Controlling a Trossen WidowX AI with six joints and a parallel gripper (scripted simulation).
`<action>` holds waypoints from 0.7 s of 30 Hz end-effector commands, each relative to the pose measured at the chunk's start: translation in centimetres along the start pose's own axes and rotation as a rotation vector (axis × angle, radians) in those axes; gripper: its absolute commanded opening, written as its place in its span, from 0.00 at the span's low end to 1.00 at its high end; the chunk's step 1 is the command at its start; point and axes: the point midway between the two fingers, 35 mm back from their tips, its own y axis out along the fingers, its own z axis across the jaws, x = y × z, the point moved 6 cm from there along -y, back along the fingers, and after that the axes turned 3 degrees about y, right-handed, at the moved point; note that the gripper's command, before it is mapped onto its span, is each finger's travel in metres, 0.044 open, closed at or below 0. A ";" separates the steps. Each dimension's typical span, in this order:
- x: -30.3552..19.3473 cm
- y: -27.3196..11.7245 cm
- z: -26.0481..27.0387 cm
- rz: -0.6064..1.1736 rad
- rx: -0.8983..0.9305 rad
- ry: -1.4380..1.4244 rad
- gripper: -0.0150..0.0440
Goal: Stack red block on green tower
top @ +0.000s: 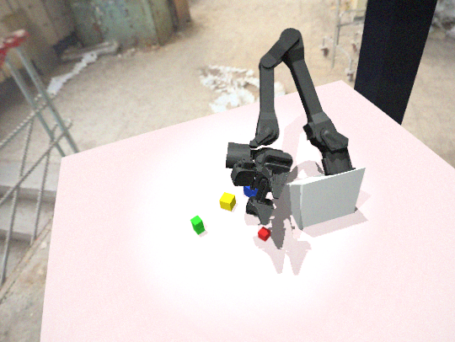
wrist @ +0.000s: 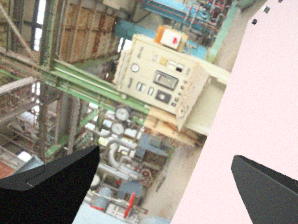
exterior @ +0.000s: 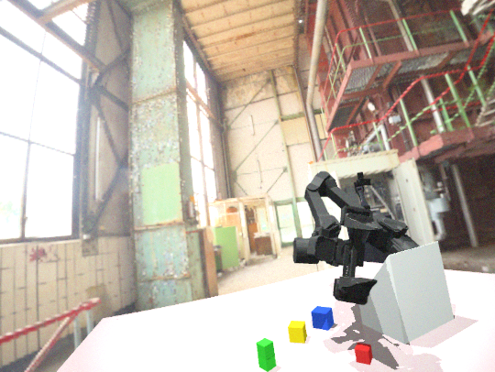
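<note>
The red block (top: 264,233) (exterior: 363,354) sits on the table by itself. The green tower (top: 197,225) (exterior: 266,355) is two small green blocks, one on the other, standing upright to the left of the red block in the top and exterior views. My gripper (top: 270,211) (wrist: 166,158) is open, with its fingers wide apart and nothing between them. It hangs above the table, higher than the red block and apart from it. In the exterior view only the near finger shows clearly. The wrist view shows neither the red block nor the tower.
A yellow block (top: 227,201) (exterior: 297,332) and a blue block (top: 249,191) (exterior: 322,318) lie behind the red block and the tower; the arm partly hides the blue one in the top view. A large pale grey wedge (top: 330,200) (exterior: 423,293) stands right of the gripper, near the arm's base.
</note>
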 end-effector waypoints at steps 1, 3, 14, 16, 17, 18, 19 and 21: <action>0.0 0.0 0.0 0.005 -0.007 0.002 0.98; -0.1 0.4 -0.4 0.044 -0.061 0.014 1.00; -1.3 2.1 -3.0 0.384 -0.539 0.019 1.00; -1.4 2.1 -3.3 0.444 -0.629 0.000 1.00; -1.5 2.1 -3.5 0.474 -0.675 -0.011 1.00; -1.5 2.1 -3.6 0.503 -0.720 -0.024 1.00; -1.6 2.0 -3.7 0.532 -0.766 -0.039 1.00; -1.5 1.9 -3.9 0.588 -0.858 -0.073 1.00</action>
